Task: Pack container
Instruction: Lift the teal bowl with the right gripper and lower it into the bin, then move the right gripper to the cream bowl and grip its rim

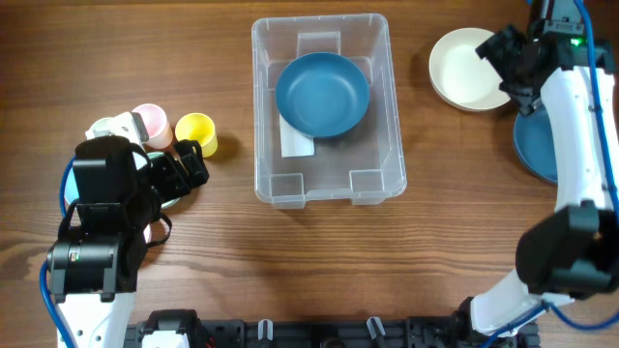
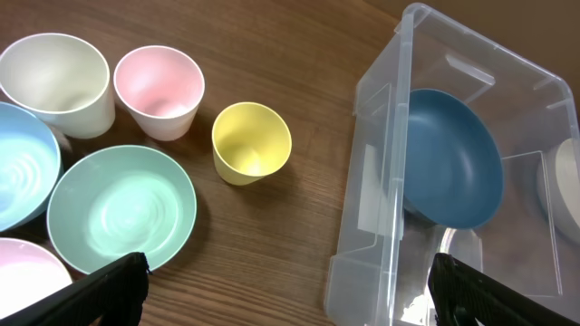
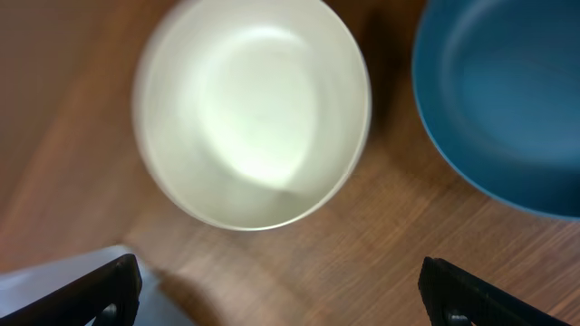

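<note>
Container (image 1: 263, 145) holds one blue bowl (image 1: 322, 92); cream bowl (image 1: 462, 68) by far-right corner unpacked. Left gripper (image 2: 290, 282), right gripper (image 3: 281, 282): both spread, empty.

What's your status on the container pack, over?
Left gripper open, empty, near the yellow cup. Right gripper open, empty, facing the cream bowl. Container holds one blue bowl. Opening unobstructed.
</note>
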You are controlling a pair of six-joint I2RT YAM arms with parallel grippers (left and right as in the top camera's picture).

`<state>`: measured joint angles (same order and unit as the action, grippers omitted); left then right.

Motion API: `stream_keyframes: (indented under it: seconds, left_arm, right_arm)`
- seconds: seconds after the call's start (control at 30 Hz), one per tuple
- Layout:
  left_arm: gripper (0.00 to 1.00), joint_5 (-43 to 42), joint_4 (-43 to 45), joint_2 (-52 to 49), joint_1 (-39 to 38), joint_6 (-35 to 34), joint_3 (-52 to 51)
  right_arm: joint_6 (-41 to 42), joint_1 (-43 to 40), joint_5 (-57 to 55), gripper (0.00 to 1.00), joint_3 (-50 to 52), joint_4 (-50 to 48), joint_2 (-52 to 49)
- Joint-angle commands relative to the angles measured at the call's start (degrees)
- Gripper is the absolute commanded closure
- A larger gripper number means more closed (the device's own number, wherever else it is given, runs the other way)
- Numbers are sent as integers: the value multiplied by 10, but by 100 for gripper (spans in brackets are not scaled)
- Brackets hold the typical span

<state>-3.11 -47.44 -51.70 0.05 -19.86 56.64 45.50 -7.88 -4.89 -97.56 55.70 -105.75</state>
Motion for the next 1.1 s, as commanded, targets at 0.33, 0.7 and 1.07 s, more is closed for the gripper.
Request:
stream_keyframes:
  seconds: [0.33, 0.7, 1.07]
  left_arm:
    - [0, -7, -9, -1, -2, -1, 10]
    - [0, -7, -9, -1, -2, -1, 10]
    - [0, -7, -9, -1, -2, -1, 10]
  right_arm:
    - [87, -26, 25, 0, 8, -54, -166]
    - [130, -26, 34, 5, 8, -112, -217]
    - [146, -26, 28, 19, 9, -122, -238]
